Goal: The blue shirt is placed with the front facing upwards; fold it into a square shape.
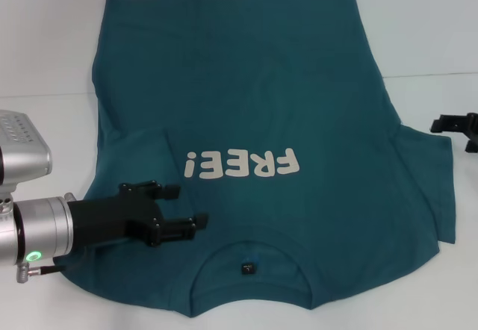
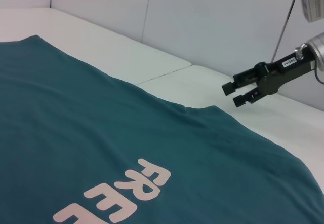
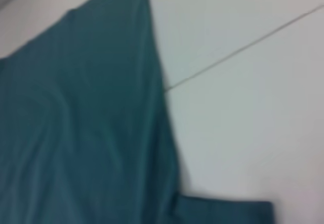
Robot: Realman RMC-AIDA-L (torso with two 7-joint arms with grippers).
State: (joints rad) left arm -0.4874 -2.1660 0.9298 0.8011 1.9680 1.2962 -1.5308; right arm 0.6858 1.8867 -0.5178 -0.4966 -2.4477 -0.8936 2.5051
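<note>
Here, blue shirt (image 1: 299,98) flat beneath left gripper (image 1: 183,207), fingers parted

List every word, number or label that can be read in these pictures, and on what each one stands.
"FREE!": off-white print on the chest of the blue shirt, upside down in the head view.
Small black neck tag: too small to read.
White label on the right gripper: too small to read.

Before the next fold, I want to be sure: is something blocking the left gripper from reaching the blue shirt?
Nothing visible does. The left gripper is open directly over the blue shirt, near its left shoulder, beside the collar. The right gripper waits aside, open.
</note>
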